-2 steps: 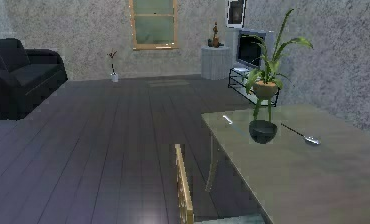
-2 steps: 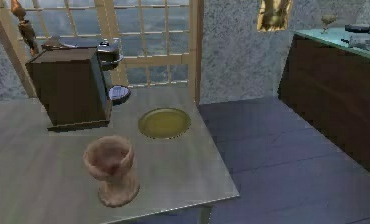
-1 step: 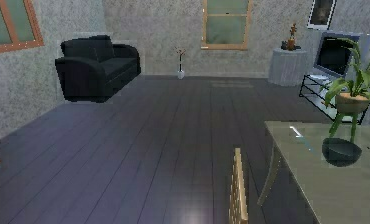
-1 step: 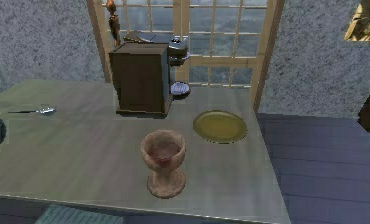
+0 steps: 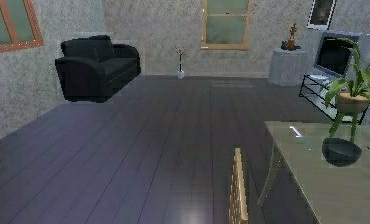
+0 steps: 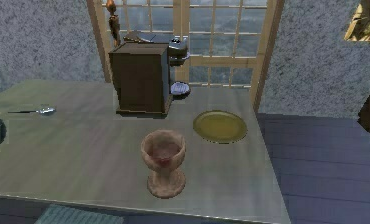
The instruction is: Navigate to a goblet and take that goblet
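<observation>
Arm side view shows one goblet (image 6: 164, 163), brownish-pink, standing upright on a grey-green table (image 6: 63, 150) towards its near edge. One round golden plate (image 6: 220, 126) lies beyond it to the picture's right, apart from it. One dark brown box-like appliance (image 6: 143, 80) stands farther back with a grey machine (image 6: 178, 52) just behind it, and one thin utensil (image 6: 33, 111) lies towards the left. A wood-framed window (image 6: 208, 30) with many panes rises behind the table. Any print on these things is too small to tell. The gripper's state cannot be told. Forward view has one black sofa (image 5: 97, 66) at a wall, two windows, one at the left (image 5: 15, 25) and one on the far wall (image 5: 227, 22), one television (image 5: 338, 55), one small statue (image 5: 291, 38) on a grey stand, one potted plant (image 5: 351, 98) and one dark bowl (image 5: 341, 150) on the table's corner.
</observation>
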### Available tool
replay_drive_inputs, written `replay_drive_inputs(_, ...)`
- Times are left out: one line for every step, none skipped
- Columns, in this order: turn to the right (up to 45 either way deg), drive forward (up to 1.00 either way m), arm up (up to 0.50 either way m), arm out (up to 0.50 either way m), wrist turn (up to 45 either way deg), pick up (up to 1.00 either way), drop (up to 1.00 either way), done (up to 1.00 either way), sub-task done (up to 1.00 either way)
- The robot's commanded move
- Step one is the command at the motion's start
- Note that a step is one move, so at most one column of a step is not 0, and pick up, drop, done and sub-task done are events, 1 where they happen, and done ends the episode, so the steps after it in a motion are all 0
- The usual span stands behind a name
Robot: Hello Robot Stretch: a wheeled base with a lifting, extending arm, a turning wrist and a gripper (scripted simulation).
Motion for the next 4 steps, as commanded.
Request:
replay_drive_inputs(0.0, 0.00, 0.36, 0.00, 0.0, 0.00, 0.00, 0.00, 0.00)
replay_drive_inputs(0.0, 0.00, 0.00, 0.16, 0.0, 0.00, 0.00, 0.00, 0.00)
replay_drive_inputs(0.0, 0.00, 0.00, 0.00, 45.0, 0.00, 0.00, 0.00, 0.00)
replay_drive_inputs(0.0, 0.00, 0.00, 0.00, 45.0, 0.00, 0.00, 0.00, 0.00)
